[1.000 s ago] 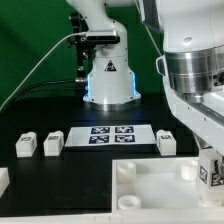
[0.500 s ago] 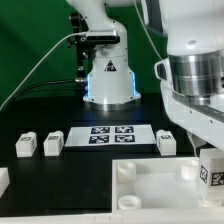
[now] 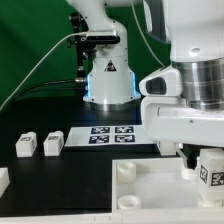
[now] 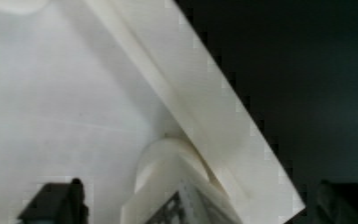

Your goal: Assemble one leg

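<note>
**Leg sits right under my wrist, lower right of the frame**

In the exterior view my arm (image 3: 190,105) fills the right side. The leg (image 3: 208,168) nearest to me sits just beneath it at the lower right, by the near right corner of the large panel (image 3: 150,190). Its long axis looks roughly upright, with the tagged blocky face turned toward the camera. Its top shows just below my housing, but I cannot say whether I touch it.

In the wrist view my end effector (image 4: 194,208) shows dark fingertips (image 4: 51,205) low in the picture, well apart. It is spread and pinching nothing I can make out. A pale rounded shape lies between them, too blurred to name.

I judge the coming move to be a grip and turn of the leg, not a reach. Two other legs (image 3: 53,143) lie far off at the left of the frame, beyond the marker board (image 3: 110,133).

The parts look like matte white plastic with hard edges. The panel has round corner holes, and the worktop (image 3: 50,110) is black.
</note>
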{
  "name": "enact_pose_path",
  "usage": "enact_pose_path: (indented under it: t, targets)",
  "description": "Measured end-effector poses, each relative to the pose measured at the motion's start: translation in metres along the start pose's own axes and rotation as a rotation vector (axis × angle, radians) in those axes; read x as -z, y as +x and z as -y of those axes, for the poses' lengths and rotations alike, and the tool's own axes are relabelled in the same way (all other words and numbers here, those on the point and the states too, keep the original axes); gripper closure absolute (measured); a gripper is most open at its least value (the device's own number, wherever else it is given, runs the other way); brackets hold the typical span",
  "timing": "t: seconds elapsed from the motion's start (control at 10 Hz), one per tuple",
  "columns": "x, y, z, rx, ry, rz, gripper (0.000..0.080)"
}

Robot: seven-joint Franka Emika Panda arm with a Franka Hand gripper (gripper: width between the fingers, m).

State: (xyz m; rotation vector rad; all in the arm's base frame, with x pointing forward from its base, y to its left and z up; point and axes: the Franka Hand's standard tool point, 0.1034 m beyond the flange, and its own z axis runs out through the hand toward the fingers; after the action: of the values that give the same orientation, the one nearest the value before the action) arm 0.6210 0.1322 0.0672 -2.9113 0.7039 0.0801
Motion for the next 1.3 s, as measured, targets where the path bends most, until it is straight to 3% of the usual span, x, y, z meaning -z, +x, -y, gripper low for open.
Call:
enact_pose_path:
  t: [0.1,0.3,0.5,0.6,0.7,0.8,0.9,1.1,1.3]
  targets:
    - [0.008,0.0,0.001,0.174,-0.049,0.025,0.0151]
    - [0.018,0.014,-0.003,0.421,-0.052,0.017,0.0151]
    - [0.018,0.016,-0.004,0.532,-0.057,0.013,0.0151]
    - [0.018,0.015,-0.003,0.487,-0.055,0.013,0.0273]
    - [0.018,0.015,-0.004,0.491,-0.055,0.013,0.0273]
    - [0.017,0.014,-0.002,0.416,-0.049,0.014,0.0411]
    - [0.018,0.015,-0.003,0.288,-0.049,0.01,0.0501]
    - [0.017,0.015,-0.004,0.124,-0.05,0.007,0.0501]
    - [0.016,0.013,-0.003,-0.313,-0.051,-0.005,0.0501]
